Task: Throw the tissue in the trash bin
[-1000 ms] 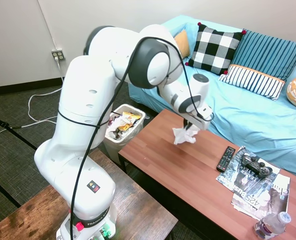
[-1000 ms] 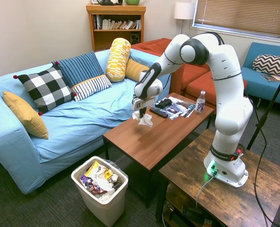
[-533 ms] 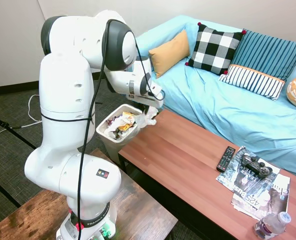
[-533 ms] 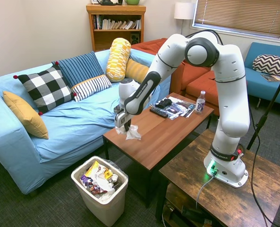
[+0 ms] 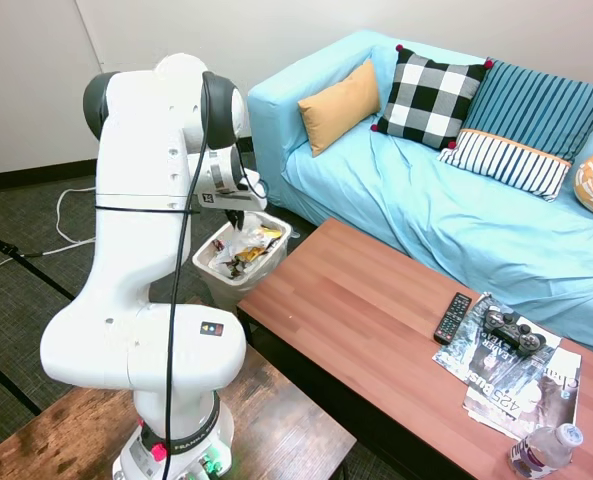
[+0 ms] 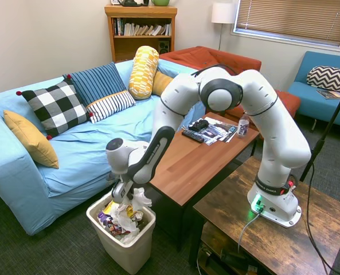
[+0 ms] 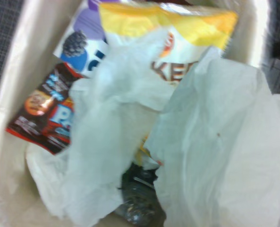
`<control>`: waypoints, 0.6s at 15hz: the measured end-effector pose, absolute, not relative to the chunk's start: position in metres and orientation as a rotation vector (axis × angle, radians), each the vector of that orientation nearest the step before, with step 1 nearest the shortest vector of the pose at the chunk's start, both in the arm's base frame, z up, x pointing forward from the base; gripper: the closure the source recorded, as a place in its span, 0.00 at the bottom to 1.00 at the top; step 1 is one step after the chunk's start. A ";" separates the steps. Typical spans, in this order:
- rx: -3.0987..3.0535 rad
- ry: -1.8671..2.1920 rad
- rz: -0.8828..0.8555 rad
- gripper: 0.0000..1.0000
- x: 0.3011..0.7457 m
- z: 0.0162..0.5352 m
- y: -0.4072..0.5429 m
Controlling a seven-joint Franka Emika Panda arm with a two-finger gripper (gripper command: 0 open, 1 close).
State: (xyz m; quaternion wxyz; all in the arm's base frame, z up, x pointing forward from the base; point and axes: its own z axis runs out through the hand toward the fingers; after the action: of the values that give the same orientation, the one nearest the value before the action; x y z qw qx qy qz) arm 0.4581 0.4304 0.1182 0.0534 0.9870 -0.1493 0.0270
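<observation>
Over the trash bin (image 6: 124, 245), gripper (image 6: 125, 197) holds the tissue (image 6: 139, 199) just above the litter. Judged step: release. Next: open the fingers, then lift clear of the rim.

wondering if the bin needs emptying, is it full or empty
Nearly full: the trash bin holds wrappers and paper almost up to its rim.

table (image 5: 376, 310) — remote (image 5: 452, 317), magazines (image 5: 521, 385), bottle (image 5: 543, 450) | floor (image 5: 36, 290) — trash bin (image 5: 238, 275)

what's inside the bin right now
The bin holds a yellow chip bag, a red wrapper and white paper. The tissue hangs from the gripper over it, covering what lies below.
</observation>
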 end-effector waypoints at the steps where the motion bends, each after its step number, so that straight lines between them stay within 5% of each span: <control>1: 2.992 -0.446 0.080 0.00 0.460 0.107 0.439; 9: 2.982 -0.481 0.102 0.00 0.484 0.088 0.444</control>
State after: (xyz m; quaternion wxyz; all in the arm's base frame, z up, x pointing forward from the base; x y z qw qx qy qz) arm 0.4843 0.4437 0.0880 0.0597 0.9849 -0.1588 0.0336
